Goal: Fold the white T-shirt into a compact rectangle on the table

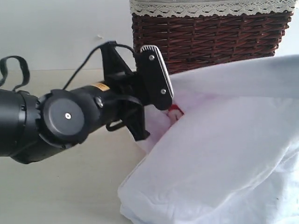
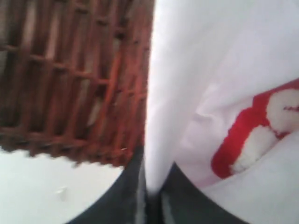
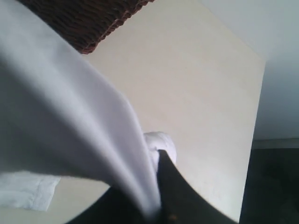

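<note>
Black left arm (image 1: 23, 130); round joint cap (image 1: 58, 128), centre screw (image 1: 67, 115); yellow label (image 1: 99, 87); black cable (image 1: 88, 59); two-screw plate (image 1: 156, 74); dark fingers (image 2: 114, 207).

I read a plain white wall (image 1: 56, 32) across the far side of the scene. The desk (image 1: 60, 186) is a flat, pale cream surface extending from the near edge back to that wall. At far right, a dark brown wicker basket (image 1: 210, 42) stands on the desk, with a lace-edged liner (image 1: 210, 8) turned over its rim. Lighting is soft and even, and shadows are faint. In the right wrist view, a dark floor (image 3: 275, 186) shows beyond the desk edge.
</note>
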You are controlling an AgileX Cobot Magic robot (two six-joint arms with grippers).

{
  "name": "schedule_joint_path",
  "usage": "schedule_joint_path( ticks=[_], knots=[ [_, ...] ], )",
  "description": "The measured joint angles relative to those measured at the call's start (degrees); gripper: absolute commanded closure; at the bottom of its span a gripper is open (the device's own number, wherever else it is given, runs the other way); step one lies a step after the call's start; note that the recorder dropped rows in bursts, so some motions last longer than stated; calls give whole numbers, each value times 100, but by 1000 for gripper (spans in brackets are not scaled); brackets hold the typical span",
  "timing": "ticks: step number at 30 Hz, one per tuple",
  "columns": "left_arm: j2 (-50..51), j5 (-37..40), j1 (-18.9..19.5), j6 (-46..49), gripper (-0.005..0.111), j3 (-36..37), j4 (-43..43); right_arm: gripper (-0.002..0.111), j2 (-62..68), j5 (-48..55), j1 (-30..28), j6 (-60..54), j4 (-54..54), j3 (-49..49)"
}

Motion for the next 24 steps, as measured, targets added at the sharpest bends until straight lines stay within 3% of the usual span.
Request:
schedule_joint_path(
  ticks=[4,9,12,17,20,24],
  knots=[
    [-412,-601,118,1628,107,-49,-857,104,0,-116,0,-13,-207,0],
    [-1371,-361,816,2134,107,-84,-1420,107,20,-659,74,33,-686,0],
    [-2118,132,1349,2211,107,-93,-1486,108,34,-1201,128,164,-1012,0],
    [-3305,1624,2052,2248,107,-93,-1797,108,46,-1931,156,501,-1240,-10],
    [-3849,2315,2266,2248,107,3,-1932,108,46,-2018,160,633,-1240,-10],
    [-4363,2648,2325,2248,107,168,-1985,108,36,-1927,169,635,-1200,-108]
  ],
)
